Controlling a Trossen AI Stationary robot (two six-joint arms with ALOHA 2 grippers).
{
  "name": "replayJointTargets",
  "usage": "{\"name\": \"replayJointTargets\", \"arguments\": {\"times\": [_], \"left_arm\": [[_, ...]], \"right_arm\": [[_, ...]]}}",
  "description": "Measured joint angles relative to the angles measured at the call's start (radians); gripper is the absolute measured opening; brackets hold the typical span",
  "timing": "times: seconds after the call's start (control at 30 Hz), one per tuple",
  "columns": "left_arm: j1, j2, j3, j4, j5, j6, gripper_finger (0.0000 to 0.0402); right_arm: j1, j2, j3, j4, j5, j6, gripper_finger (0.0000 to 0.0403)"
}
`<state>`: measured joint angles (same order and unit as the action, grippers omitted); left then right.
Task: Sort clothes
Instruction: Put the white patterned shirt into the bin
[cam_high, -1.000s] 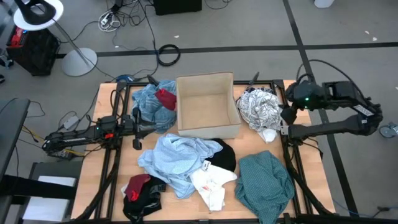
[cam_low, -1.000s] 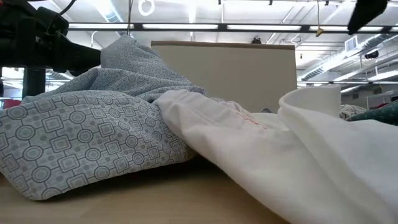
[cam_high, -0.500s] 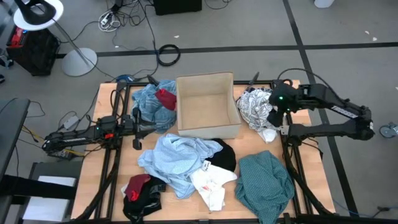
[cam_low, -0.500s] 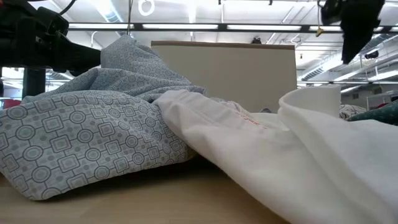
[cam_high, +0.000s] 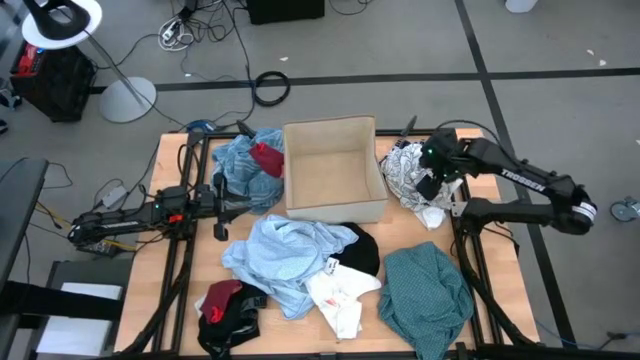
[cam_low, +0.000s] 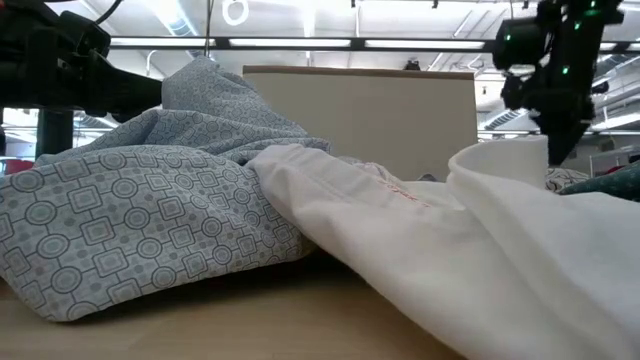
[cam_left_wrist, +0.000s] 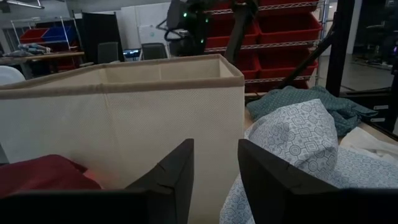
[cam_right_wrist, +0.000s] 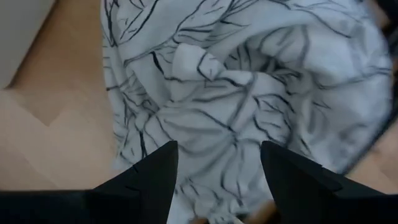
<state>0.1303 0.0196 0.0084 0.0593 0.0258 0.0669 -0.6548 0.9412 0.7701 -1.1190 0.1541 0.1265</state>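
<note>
The clothes lie spread on the table around a tan box (cam_high: 333, 168). A black-and-white patterned garment (cam_high: 412, 172) lies right of the box; it fills the right wrist view (cam_right_wrist: 249, 99). My right gripper (cam_high: 432, 180) hovers open just above it, fingers pointing down. My left gripper (cam_high: 222, 205) is open and empty at the table's left, beside a denim-blue and red heap (cam_high: 250, 160), its fingers pointing at the box wall (cam_left_wrist: 124, 137). A light blue garment (cam_high: 285, 255), white (cam_high: 340, 295), black (cam_high: 365, 248), teal (cam_high: 425, 290) and red-and-black (cam_high: 225, 305) pieces lie nearer.
The box stands open-topped at the table's far middle. The light blue and white garments fill the low view (cam_low: 200, 210). Cables and a lamp stand lie on the floor beyond the far edge. Bare wood shows between the patterned garment and the teal one.
My right gripper has come down over the table's right part and slightly to the left, ending over the black-and-white patterned garment. The clothes have not moved.
</note>
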Motion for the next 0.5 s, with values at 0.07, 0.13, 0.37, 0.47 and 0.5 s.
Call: {"name": "replayJointTargets", "arguments": {"times": [0.07,0.13,0.37,0.47,0.5], "left_arm": [[0.0,0.0,0.0,0.0,0.0,0.0,0.0131],[0.0,0.0,0.0,0.001,0.0,0.0,0.0131],[0.0,0.0,0.0,0.001,0.0,0.0,0.0131],[0.0,0.0,0.0,0.001,0.0,0.0,0.0131],[0.0,0.0,0.0,0.001,0.0,0.0,0.0131]], "right_arm": [[-0.014,0.014,-0.034,0.069,-0.003,-0.002,0.0231],[-0.028,0.039,-0.03,0.115,-0.003,-0.006,0.0231],[-0.081,0.14,-0.02,0.145,0.043,0.022,0.0159],[-0.104,0.171,-0.02,0.122,0.033,0.009,0.007],[-0.107,0.173,-0.02,0.121,0.033,0.003,0.0038]]}}
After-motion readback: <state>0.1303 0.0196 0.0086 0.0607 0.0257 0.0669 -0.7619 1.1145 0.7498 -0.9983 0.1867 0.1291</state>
